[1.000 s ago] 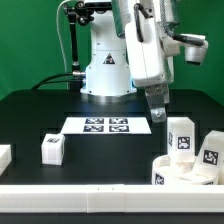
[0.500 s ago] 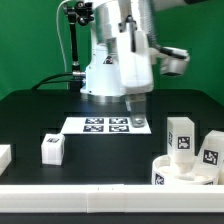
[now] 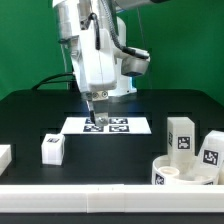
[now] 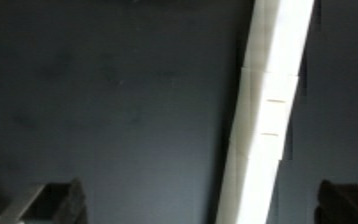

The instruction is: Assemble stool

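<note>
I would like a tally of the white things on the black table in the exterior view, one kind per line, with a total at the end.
Seat disc: 1
Leg blocks: 3
Marker board: 1
White bar along the front edge: 1
White piece cut off at the exterior view's left edge, kind unclear: 1
Total: 7

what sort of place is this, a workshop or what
Most likely a robotics lab bench, not a workshop: a white robot arm at a black table, a plain green backdrop, and a flat white marker board of black-and-white tags.
</note>
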### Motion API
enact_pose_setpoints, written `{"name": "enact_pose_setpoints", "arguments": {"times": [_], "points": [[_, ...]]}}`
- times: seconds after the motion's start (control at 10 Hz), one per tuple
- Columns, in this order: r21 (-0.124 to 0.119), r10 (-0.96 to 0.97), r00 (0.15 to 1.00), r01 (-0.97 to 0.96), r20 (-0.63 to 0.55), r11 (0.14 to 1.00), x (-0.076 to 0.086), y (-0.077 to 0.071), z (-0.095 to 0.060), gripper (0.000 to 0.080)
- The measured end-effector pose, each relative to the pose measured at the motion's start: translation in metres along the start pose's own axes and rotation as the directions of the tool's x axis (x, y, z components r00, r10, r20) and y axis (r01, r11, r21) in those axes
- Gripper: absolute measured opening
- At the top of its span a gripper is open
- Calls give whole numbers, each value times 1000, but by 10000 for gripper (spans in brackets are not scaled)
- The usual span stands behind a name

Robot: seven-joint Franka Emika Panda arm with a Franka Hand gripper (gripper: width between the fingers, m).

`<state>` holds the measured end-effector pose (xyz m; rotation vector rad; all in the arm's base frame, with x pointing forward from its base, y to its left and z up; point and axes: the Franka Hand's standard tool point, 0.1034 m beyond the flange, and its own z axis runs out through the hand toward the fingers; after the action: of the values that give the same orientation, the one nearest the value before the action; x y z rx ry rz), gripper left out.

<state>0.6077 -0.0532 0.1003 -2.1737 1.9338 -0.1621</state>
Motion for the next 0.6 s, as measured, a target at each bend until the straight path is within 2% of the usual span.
{"name": "enact_pose_setpoints", "arguments": {"times": [0.1,0.2,0.3,0.5,0.6], "points": [[0,-49,999,49,-1,999,1,0,0,649],[-25,-192,981,191,-19,981,-1,1,4,649],[-80,-402,914,398,-43,914,-7,3,12,649],[-168,-642,766,634,3,755,-13,9,23,649],[-187,-679,734,670,22,718,-14,15,29,649]]}}
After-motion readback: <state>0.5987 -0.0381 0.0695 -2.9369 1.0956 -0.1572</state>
